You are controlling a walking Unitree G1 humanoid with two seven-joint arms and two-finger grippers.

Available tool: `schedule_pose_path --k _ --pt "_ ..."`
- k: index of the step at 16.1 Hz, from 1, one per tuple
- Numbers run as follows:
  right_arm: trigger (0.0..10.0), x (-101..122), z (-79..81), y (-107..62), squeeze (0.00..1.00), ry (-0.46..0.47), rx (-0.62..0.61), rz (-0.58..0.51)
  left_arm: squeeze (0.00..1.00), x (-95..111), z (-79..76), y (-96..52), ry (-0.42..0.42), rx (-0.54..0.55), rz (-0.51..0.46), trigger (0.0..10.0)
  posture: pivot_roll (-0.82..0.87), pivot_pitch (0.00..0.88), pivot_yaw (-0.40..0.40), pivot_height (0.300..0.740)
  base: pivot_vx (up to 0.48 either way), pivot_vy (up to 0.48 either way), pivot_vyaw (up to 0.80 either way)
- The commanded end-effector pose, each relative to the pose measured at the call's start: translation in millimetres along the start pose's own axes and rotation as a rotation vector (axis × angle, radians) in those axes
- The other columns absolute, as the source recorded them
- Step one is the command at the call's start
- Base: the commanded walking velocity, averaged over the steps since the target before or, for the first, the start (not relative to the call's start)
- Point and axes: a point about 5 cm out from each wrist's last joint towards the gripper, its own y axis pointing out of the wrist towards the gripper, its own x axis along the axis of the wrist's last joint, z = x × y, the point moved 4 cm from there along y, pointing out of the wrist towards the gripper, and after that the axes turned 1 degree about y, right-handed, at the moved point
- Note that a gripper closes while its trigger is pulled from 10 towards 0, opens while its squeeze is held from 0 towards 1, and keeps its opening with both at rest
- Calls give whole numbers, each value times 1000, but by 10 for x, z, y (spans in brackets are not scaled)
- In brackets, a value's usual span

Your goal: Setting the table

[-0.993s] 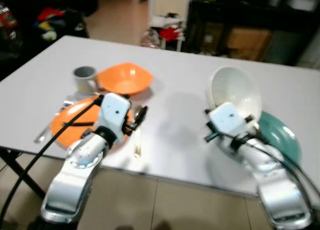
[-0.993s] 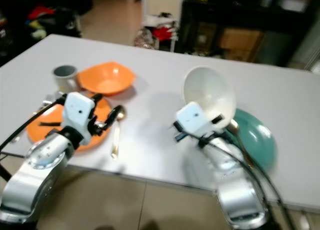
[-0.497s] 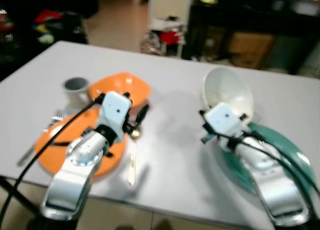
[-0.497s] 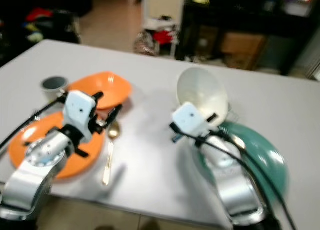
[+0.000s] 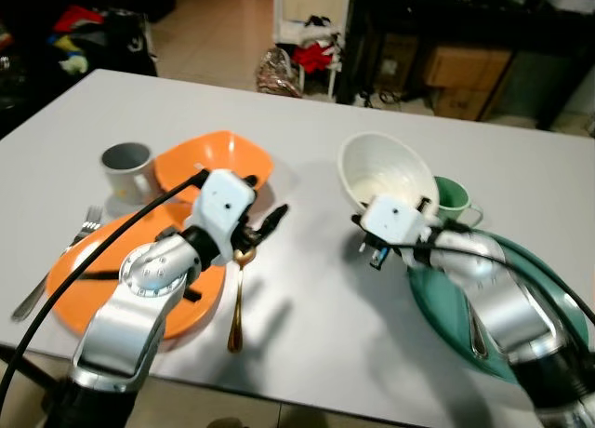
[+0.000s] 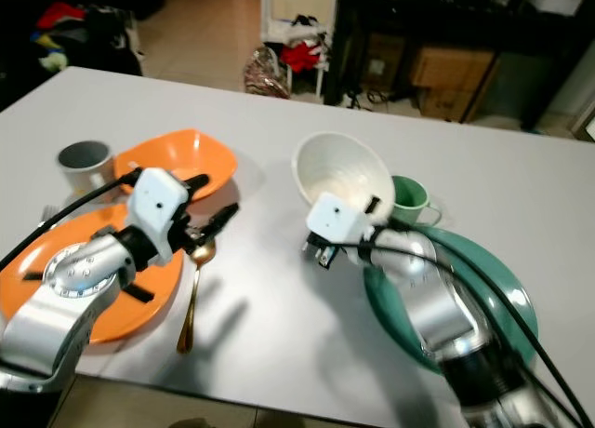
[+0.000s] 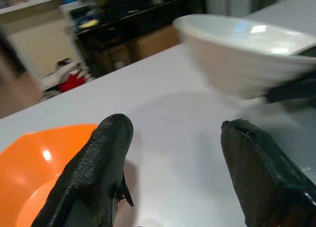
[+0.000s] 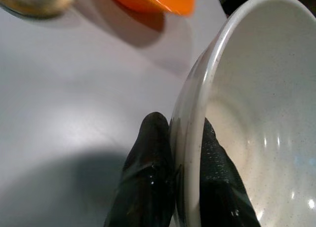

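My right gripper (image 5: 369,234) is shut on the near rim of a white bowl (image 5: 390,172). It holds the bowl tilted just above the table, left of a teal plate (image 5: 525,302). In the right wrist view the fingers (image 8: 152,177) pinch the bowl's rim (image 8: 197,103). My left gripper (image 5: 270,220) is open and empty, hovering over a gold spoon (image 5: 236,302) that lies beside an orange plate (image 5: 98,293). An orange bowl (image 5: 216,160) and a grey mug (image 5: 125,167) stand behind that plate. A fork (image 5: 56,265) lies at its left.
A green cup (image 5: 455,196) stands just right of the white bowl, at the teal plate's far edge. The table's near edge (image 5: 307,395) runs close below both arms. Dark furniture, boxes and clutter stand on the floor beyond the far side.
The camera has shifted and come nearer the table. The white bowl has tipped from steeply tilted to flatter in my right gripper. The green cup has come into view.
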Motion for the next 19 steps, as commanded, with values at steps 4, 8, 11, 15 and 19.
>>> schedule_pose_path --k 4,8,11,15,19 --pt "10000 -47 -60 150 0 -99 111 0 0 57 -104 75 13 -149 1 10000 100 0 -39 740 0 0 0" --pt "10000 -155 -16 199 0 -182 218 57 0 65 -166 79 22 -216 16 10000 104 0 -40 740 0 0 0" --pt "10000 -245 18 186 0 -212 285 90 0 41 -210 65 23 -253 31 10000 106 0 -40 740 0 0 0" --pt "10000 -362 95 85 0 -240 349 148 0 39 -206 65 31 -266 35 10000 99 0 -32 740 0 0 0" --pt "10000 -386 116 1 0 -243 370 161 0 44 -201 63 38 -274 36 10000 94 0 -28 740 0 0 0"
